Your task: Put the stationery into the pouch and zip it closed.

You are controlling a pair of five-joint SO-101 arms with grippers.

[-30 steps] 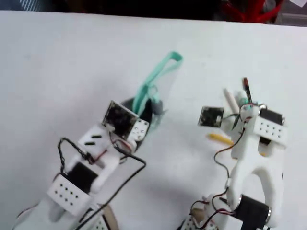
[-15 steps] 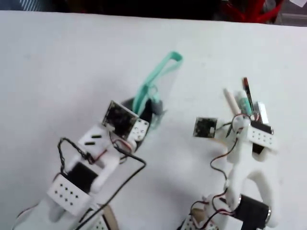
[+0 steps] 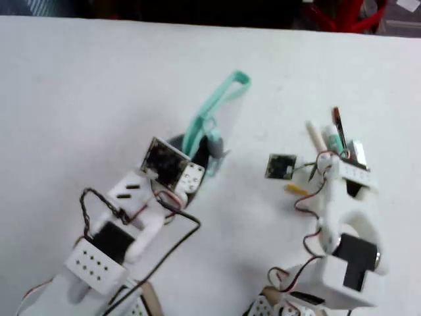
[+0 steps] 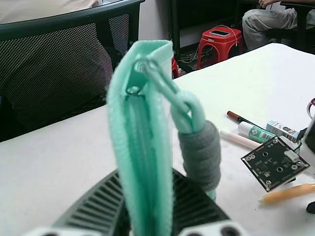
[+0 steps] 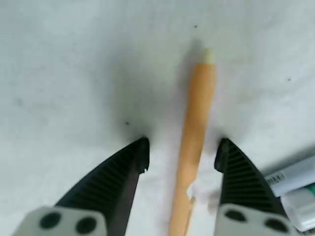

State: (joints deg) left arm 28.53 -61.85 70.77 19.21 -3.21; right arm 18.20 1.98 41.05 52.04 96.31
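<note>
The mint-green pouch (image 3: 209, 117) stands on edge near the table's middle, and my left gripper (image 3: 200, 161) is shut on its near end. In the left wrist view the pouch's zipper edge (image 4: 140, 142) rises upright with a grey-wrapped pull (image 4: 199, 152) beside it. My right gripper (image 5: 182, 150) is open and points down at the table, one finger on each side of an orange pencil (image 5: 194, 137). That pencil (image 3: 296, 189) lies left of the right arm. A white pen (image 3: 316, 138), a brown marker (image 3: 338, 121) and a green-capped tube (image 3: 335, 141) lie just beyond.
The right arm's wrist camera board (image 3: 281, 166) sticks out left of the stationery pile. A loose black cable (image 3: 168, 247) trails off the left arm. The white table (image 3: 99, 85) spreads bare to the far left. A mesh chair (image 4: 54, 69) stands past the table.
The right arm has tipped downward over the stationery, bringing its open gripper down around the orange pencil. The left arm and the pouch have not moved.
</note>
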